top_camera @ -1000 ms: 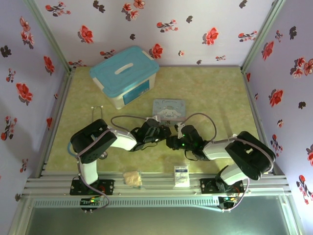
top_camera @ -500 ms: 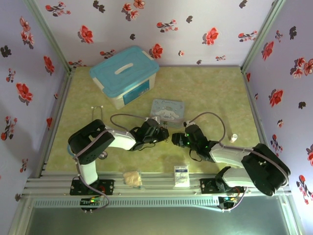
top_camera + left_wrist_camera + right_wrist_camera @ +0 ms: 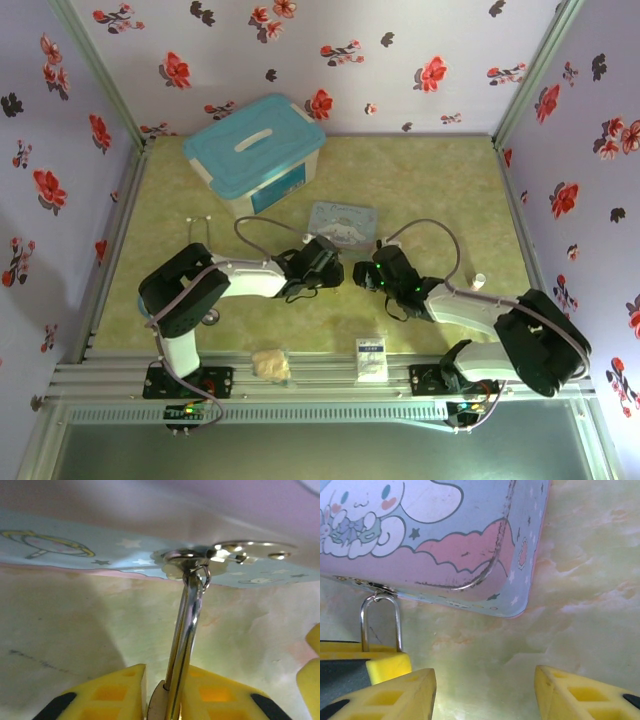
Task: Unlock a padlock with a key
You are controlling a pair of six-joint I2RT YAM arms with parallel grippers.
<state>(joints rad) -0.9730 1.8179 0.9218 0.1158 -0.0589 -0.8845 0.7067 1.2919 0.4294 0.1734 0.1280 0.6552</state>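
Right pincer [image 3: 484, 674] widened; one padlock [image 3: 186, 625] in left pincer [image 3: 164, 675]; one tin [image 3: 445, 540].

Lilac walls [image 3: 400, 50] with red flowers, marbled yellow-green tabletop [image 3: 430, 190] between.

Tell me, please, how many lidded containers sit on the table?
2: the teal-lidded storage box at back left, the pale blue cartoon tin mid-table; others may be hidden.

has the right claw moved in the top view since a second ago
yes, a little: the right claw has drawn away from the white card at the near edge and toward the cartoon tin.
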